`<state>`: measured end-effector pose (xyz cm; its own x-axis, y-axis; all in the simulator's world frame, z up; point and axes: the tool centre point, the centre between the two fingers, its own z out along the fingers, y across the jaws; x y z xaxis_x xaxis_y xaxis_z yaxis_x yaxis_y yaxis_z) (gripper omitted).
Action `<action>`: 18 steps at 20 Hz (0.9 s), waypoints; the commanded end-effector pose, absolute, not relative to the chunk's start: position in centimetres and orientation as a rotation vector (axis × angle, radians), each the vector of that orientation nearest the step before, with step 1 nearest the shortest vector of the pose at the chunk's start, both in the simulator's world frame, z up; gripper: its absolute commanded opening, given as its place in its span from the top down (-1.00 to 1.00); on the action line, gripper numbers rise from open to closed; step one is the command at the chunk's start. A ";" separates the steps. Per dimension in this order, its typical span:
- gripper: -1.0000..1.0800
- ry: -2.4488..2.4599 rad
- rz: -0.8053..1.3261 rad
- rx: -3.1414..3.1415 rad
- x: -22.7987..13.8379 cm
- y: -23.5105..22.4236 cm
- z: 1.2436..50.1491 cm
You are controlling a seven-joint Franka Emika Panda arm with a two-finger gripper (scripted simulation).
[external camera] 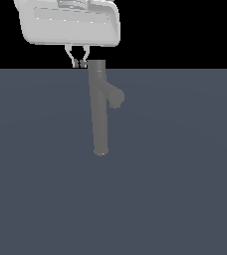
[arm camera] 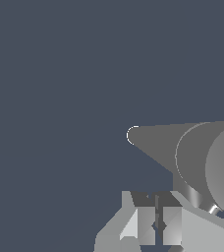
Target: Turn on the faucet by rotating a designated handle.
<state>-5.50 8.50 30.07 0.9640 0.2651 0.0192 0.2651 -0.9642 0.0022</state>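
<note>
Faucet: tall plain matte grey cylindrical faucet (external camera: pixel 99 112) stands on the flat slate-blue desk (external camera: pixel 185 189), a little to the exterior view's left of centre. Its top end reaches the line where the desk meets the black background.

Spout: short stubby grey angled spout (external camera: pixel 115 96) branches off the column's upper part toward the exterior view's right.

Handle: thin light-silver rod handle (arm camera: pixel 202 203) shows in the wrist view only as a short bright length at the column's cap end, running down toward the hand's fingers. In the exterior view it is too small and too hidden behind the fingertips to make out.

Hand: white boxy hand (external camera: pixel 79 63) hangs from a large pale housing at the top of the exterior view, fingers pointing down. The fingertips sit just beside the top of the column, on the exterior view's left of it.

Hand state: the two fingers (arm camera: pixel 138 224) stand close together with only a narrow dark slit between them. Whether they pinch the rod I cannot tell; the rod appears to pass beside one finger, not through the slit.

Contact: hand and column top look very near or touching in the exterior view; cannot settle which.

Wrist view: the column fills the side of the frame as a big foreshortened grey cylinder (arm camera: pixel 202 152).
</note>
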 end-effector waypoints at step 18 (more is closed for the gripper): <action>1.00 -0.455 -0.025 -3.108 -6.1 3.6 30.4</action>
<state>-6.77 4.93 30.25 0.9531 0.3026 0.0101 0.3026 -0.9531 -0.0011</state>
